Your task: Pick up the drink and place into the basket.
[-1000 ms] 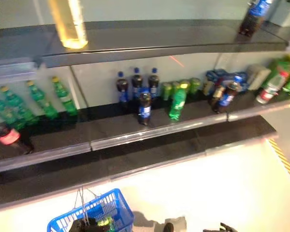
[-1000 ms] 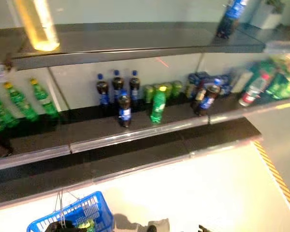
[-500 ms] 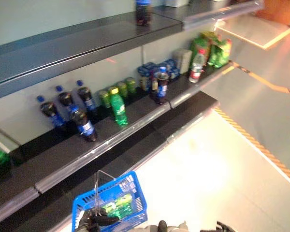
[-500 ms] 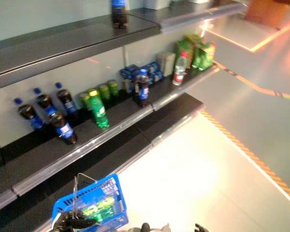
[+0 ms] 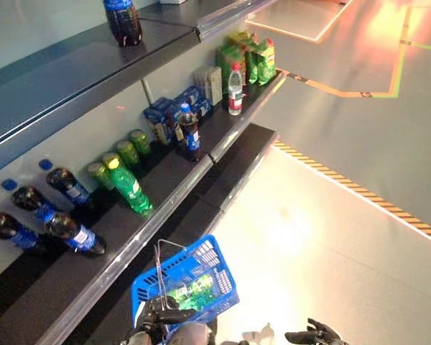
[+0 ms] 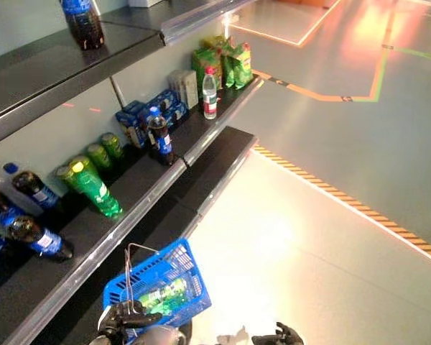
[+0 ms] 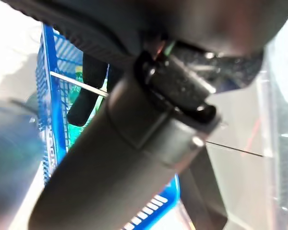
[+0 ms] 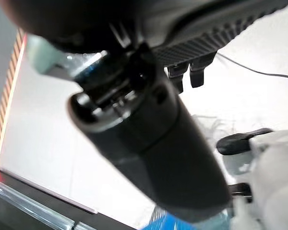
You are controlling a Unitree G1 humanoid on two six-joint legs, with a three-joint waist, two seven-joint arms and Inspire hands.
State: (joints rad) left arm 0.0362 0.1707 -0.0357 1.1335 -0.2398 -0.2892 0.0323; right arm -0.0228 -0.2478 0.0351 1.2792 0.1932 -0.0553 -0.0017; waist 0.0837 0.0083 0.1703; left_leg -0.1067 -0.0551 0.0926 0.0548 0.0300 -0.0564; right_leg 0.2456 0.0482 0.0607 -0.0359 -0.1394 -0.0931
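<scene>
A blue wire basket (image 5: 215, 255) hangs low in front of me beside the dark shelf unit. Inside it lies a green drink (image 5: 192, 290), also seen in the right eye view as the green drink (image 6: 161, 295). My left hand (image 5: 158, 316) is curled round the basket's thin metal handle (image 5: 160, 260); the left wrist view shows its fingers (image 7: 86, 98) hooked over that wire (image 7: 79, 83). My right hand (image 5: 312, 336) shows at the bottom edge over the floor, fingers relaxed and holding nothing.
The shelf (image 5: 165, 180) runs diagonally from lower left to upper right. It bears cola bottles (image 5: 73, 234), a green bottle (image 5: 133, 194), green cans (image 5: 137, 141), blue packs (image 5: 169, 109), a water bottle (image 5: 235, 79) and green bags (image 5: 248, 57). Yellow-black tape (image 5: 359, 191) crosses the floor.
The camera has swung to the right, so the shelf now slants across the view and more floor shows. The basket stays in my left hand with the green drink inside.
</scene>
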